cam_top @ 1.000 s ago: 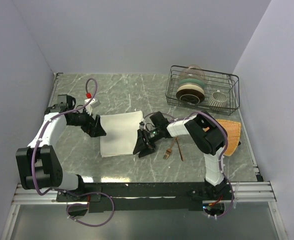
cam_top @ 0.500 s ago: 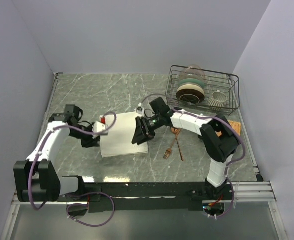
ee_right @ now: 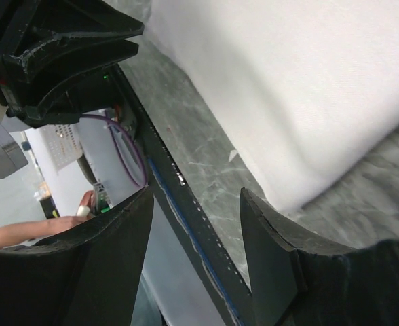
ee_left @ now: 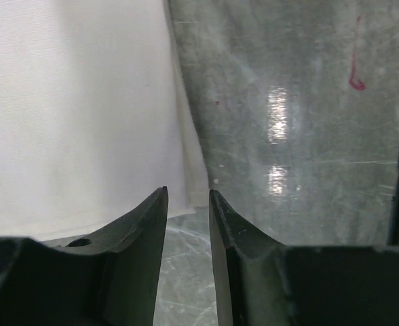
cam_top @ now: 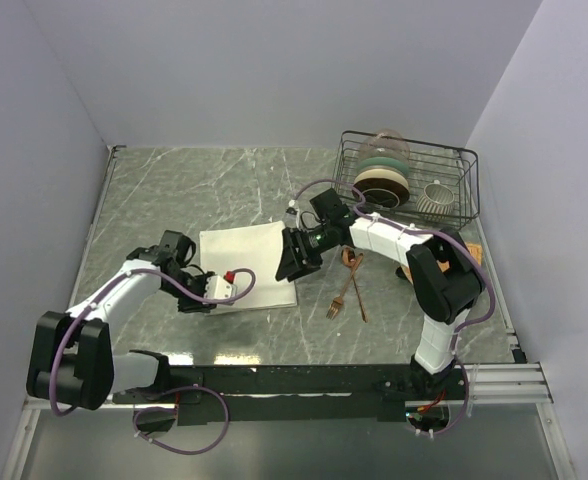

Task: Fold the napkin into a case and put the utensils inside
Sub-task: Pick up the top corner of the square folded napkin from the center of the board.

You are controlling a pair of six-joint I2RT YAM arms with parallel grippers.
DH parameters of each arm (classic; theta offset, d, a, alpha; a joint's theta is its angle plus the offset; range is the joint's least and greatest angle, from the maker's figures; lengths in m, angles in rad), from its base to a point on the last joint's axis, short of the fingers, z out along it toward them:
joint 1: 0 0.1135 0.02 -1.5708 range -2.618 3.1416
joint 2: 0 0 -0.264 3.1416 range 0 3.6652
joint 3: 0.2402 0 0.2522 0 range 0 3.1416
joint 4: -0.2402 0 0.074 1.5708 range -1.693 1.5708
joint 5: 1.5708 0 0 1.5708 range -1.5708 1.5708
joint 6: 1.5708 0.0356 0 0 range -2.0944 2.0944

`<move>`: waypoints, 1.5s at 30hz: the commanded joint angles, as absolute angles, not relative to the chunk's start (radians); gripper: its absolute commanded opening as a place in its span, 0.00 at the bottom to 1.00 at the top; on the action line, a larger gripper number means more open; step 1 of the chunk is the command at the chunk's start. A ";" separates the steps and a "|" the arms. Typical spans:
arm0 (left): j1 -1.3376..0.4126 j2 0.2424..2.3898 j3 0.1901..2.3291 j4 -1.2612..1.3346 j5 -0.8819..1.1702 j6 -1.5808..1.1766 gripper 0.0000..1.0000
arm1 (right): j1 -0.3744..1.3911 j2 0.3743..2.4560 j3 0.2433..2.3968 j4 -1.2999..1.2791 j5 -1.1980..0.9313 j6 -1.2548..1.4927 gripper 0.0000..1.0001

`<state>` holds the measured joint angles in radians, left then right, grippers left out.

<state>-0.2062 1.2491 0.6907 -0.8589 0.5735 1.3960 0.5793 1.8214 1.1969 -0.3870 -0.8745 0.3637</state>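
Grey marbled desk (cam_top: 174,190), pale walls around. On it the cream-white napkin (cam_top: 246,265) lies flat, plain and nearly square, with no clear long axis and its edges slightly askew. Right of the napkin the copper fork (cam_top: 340,296) and spoon (cam_top: 357,288) cross, lengths running near-to-far. Left fingers (ee_left: 140,231) stand narrowly apart at the napkin's near-left corner. Right fingers (ee_right: 274,238) gape wide at its right edge.

White link shells, black joint housings on left arm (cam_top: 119,290) and right arm (cam_top: 379,235). Purple cable (cam_top: 319,184) loops off each. Red tab (cam_top: 228,276) near left wrist. Matte black, wedge-shaped fingers on left gripper (ee_left: 187,193).
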 commanded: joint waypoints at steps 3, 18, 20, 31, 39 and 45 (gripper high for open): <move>-0.219 1.284 0.683 -0.744 0.555 1.370 0.38 | 0.563 1.816 1.238 -0.419 -0.845 0.319 0.62; -0.225 1.331 0.677 -0.782 0.532 1.416 0.47 | 0.535 1.825 1.232 -0.433 -0.842 0.307 0.63; -0.225 1.336 0.675 -0.770 0.529 1.410 0.47 | 0.532 1.822 1.229 -0.431 -0.844 0.305 0.63; -0.225 1.350 0.762 -0.775 0.552 1.361 0.15 | 0.526 1.815 1.232 -0.439 -0.844 0.308 0.63; -0.225 1.377 0.908 -0.801 0.595 1.322 0.01 | 0.514 1.815 1.238 -0.436 -0.847 0.311 0.64; -0.229 1.485 1.063 -0.732 0.652 1.224 0.01 | 0.480 1.807 1.236 -0.437 -0.838 0.304 0.79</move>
<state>-0.2222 1.4288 0.9649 -0.7853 0.5625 1.2877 0.5079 1.8221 1.1969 -0.4358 -0.8455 0.3214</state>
